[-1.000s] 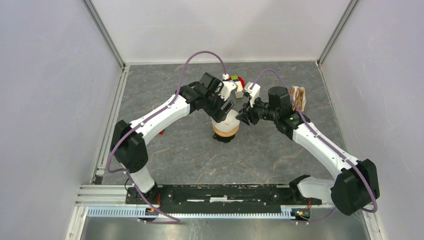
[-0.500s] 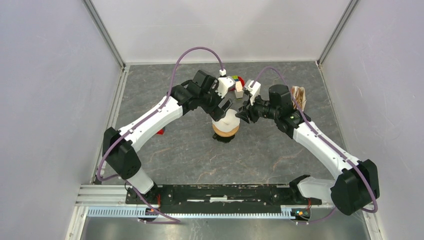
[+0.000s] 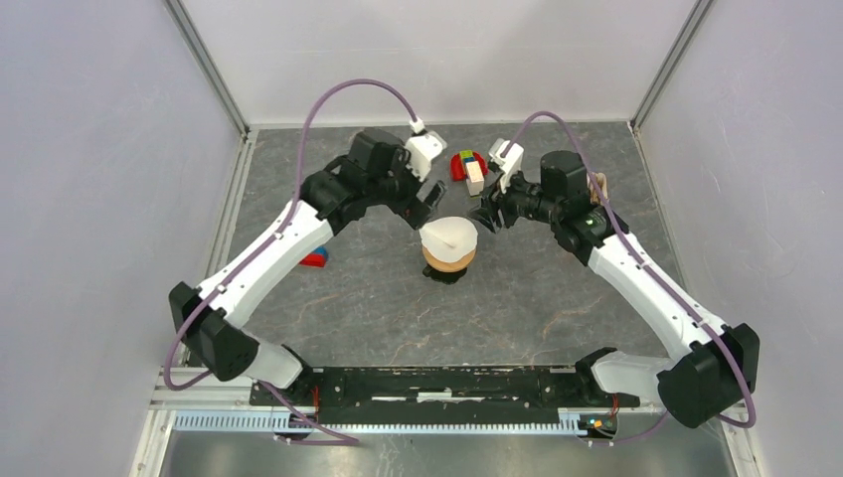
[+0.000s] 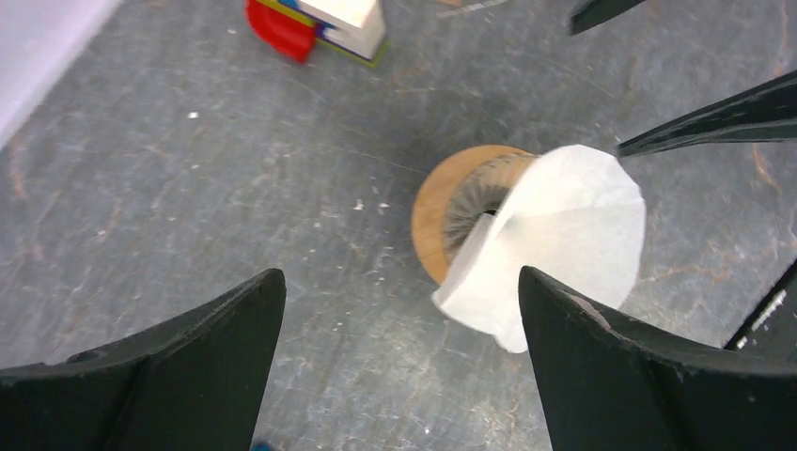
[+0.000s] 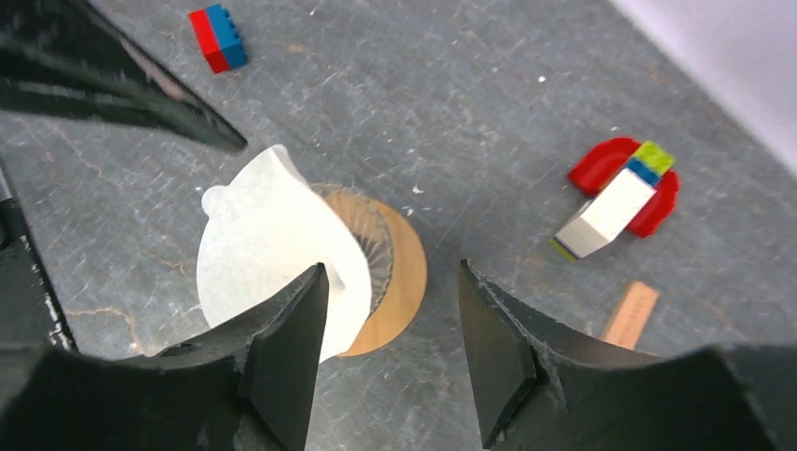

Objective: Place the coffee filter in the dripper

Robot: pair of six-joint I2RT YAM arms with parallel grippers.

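The dripper (image 3: 449,262) stands mid-table, its tan wooden ring (image 5: 402,282) and ribbed glass showing. The white coffee filter (image 3: 448,236) sits in its mouth, tilted, with its fan-shaped edge sticking out over the rim (image 4: 573,235) (image 5: 263,240). My left gripper (image 3: 425,204) hangs open just behind and left of the dripper, its fingers (image 4: 188,366) wide apart with nothing between them. My right gripper (image 3: 485,217) is open just right of the filter. One of its fingers (image 5: 282,348) is in front of the paper's edge, and the jaws stand apart and hold nothing.
A red arch toy with coloured blocks and a white block (image 3: 468,167) lies behind the dripper. A red-and-blue brick (image 3: 316,259) is under the left forearm. A tan strip (image 5: 632,315) lies on the floor near the toy. Walls close in the left, back and right.
Both grippers have drawn back from the dripper and their jaws have widened. The left arm mostly rose. The filter now stands uncovered in the dripper.
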